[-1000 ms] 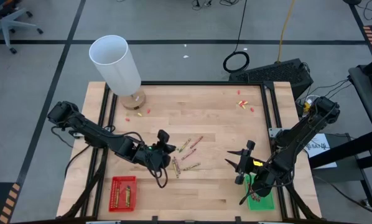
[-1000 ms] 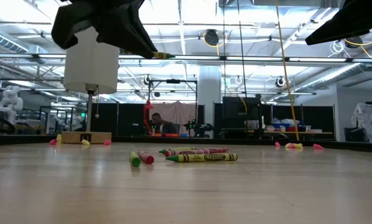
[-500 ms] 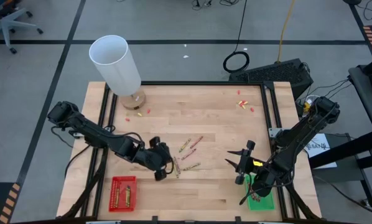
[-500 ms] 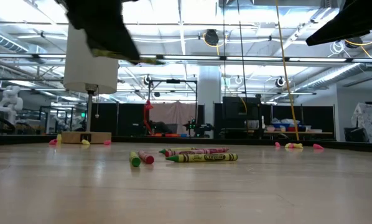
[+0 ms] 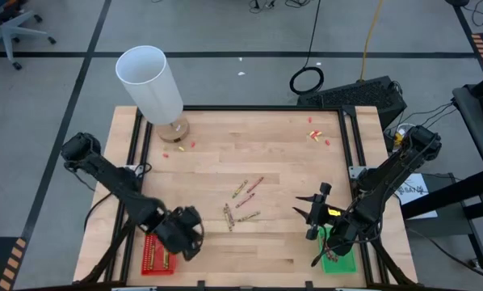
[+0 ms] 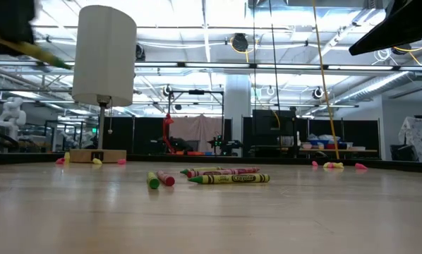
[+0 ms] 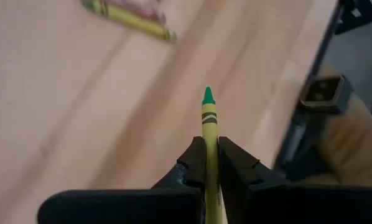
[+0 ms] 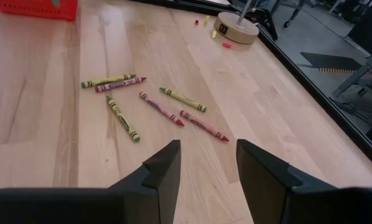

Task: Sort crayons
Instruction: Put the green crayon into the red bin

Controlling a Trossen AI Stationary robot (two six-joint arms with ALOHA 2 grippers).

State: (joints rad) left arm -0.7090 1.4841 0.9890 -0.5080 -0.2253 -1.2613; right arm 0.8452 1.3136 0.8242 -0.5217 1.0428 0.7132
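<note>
The left gripper hangs just beside the red tray, its two dark, angular fingers pinched on a green-tipped crayon, a slim cylinder in a yellow-green paper wrapper with a pointed tip protruding beyond the fingers. The tray is a small red plastic basket with perforated walls, set at the near left corner of the pale butcher-block table; several crayons lie inside it. The loose crayons, reddish and olive paper-wrapped sticks, lie scattered on bare wood near the table centre, well apart from the red tray toward the right arm. The right gripper waits still farther from the red tray, near the green tray at the near right corner, its fingers spread with a clear gap between them. At the corner straight back from the red tray on the left side stands a tall white cylinder on a round wooden base. Tiny pink and yellow scraps dot the far edge.
</note>
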